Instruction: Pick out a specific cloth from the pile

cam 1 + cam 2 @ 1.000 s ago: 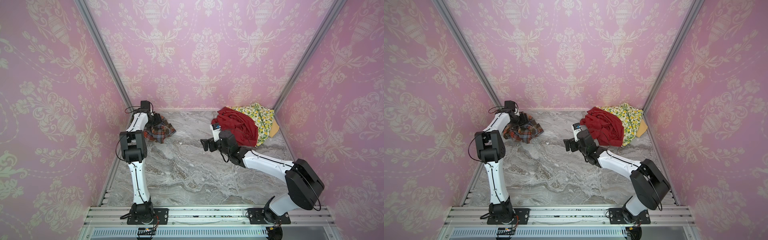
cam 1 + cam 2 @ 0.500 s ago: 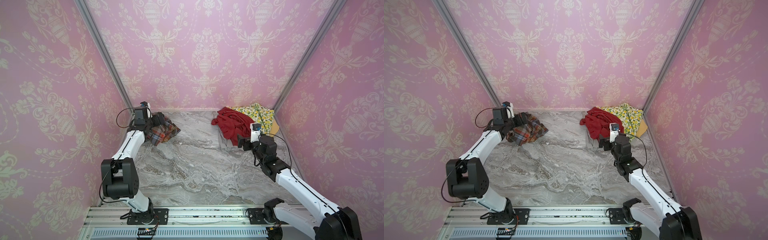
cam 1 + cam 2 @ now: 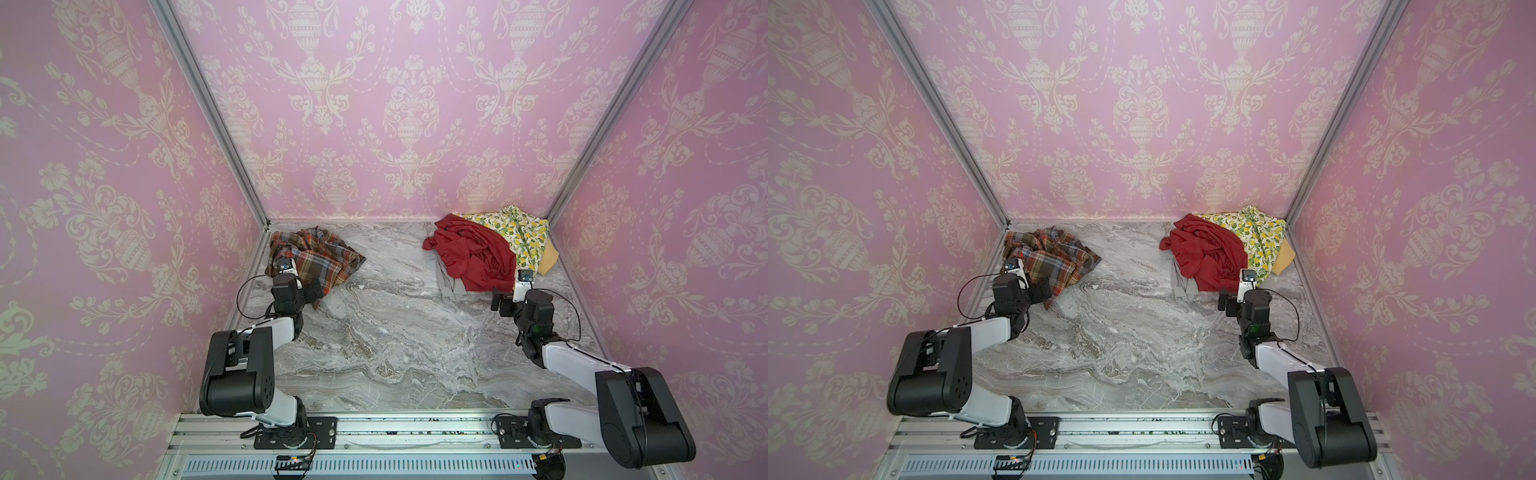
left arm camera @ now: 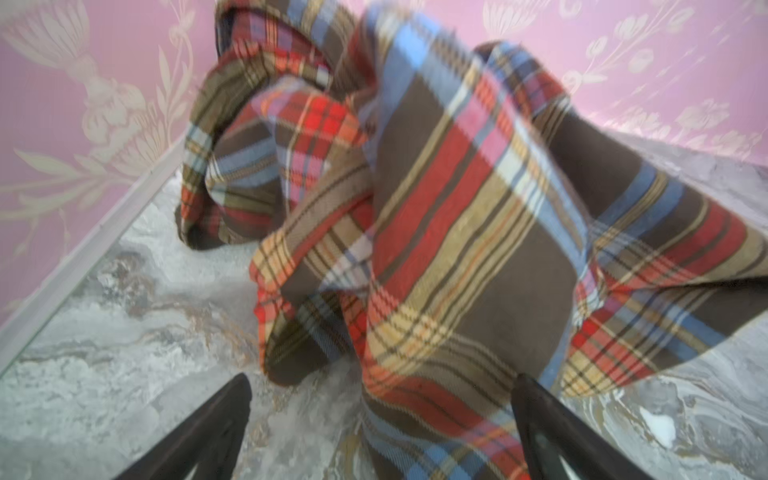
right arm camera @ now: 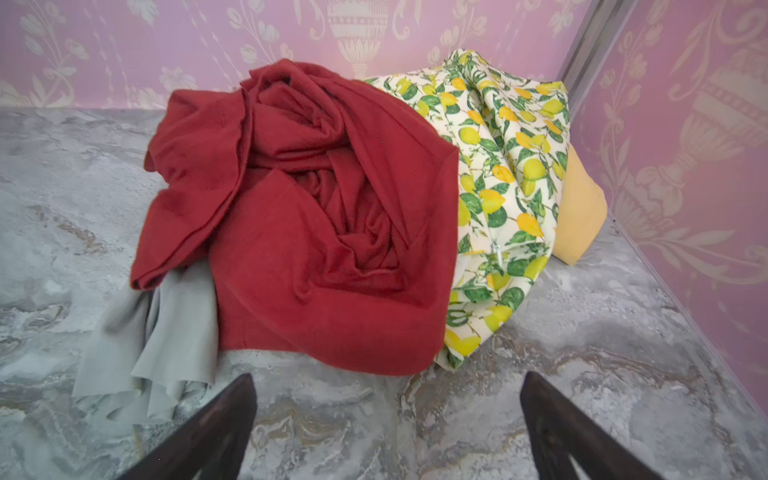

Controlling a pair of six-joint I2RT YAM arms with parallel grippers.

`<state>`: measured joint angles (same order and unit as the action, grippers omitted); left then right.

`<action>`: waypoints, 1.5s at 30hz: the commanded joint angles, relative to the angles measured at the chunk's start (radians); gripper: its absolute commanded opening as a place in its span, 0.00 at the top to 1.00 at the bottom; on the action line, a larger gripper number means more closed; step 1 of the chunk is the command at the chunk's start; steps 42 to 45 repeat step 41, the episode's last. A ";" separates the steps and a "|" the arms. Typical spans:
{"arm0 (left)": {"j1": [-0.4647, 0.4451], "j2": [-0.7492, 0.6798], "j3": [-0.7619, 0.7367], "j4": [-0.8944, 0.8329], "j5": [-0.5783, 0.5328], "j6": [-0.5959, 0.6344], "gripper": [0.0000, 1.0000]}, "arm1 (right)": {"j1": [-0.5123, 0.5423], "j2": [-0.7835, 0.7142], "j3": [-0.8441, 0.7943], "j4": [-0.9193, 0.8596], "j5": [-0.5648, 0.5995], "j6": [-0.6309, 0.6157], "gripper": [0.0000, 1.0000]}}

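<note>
My left pincer (image 4: 382,380) stands wide, gripping nothing; a fold of the plaid cloth (image 4: 457,216) lies between its jaws, the rest heaped just ahead. Pulling away, a jaw could snag that fold and drag it. My right pincer (image 5: 386,380), wide and empty, faces the pile (image 5: 311,232) just ahead.

Open tabletop (image 3: 395,332) — plaid cloth (image 3: 328,259) left, pile (image 3: 478,253) right.

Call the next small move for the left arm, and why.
Probably lift the left end effector clear: it is open, and the plaid cloth lies on the table, apart from the pile, one fold between its fingers.
</note>
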<state>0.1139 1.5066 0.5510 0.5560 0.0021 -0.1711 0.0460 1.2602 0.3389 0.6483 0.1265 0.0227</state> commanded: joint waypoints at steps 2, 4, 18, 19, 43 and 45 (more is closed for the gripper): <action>0.003 -0.052 -0.014 0.074 0.004 0.021 0.01 | 0.000 0.078 -0.039 0.215 -0.024 0.018 0.00; 0.003 -0.074 -0.038 0.082 0.013 0.043 0.01 | -0.009 0.100 -0.040 0.251 0.000 0.026 0.00; -0.030 -0.052 -0.182 0.238 -0.035 0.090 0.01 | 0.003 0.287 0.009 0.336 -0.008 0.011 0.00; -0.038 0.009 -0.207 0.348 -0.036 0.094 0.01 | 0.004 0.287 0.009 0.329 -0.008 0.011 0.00; -0.072 0.127 -0.199 0.462 -0.086 0.136 0.01 | -0.026 0.286 0.014 0.322 -0.066 0.029 0.00; -0.072 0.127 -0.199 0.462 -0.086 0.136 0.01 | -0.026 0.286 0.014 0.322 -0.066 0.029 0.00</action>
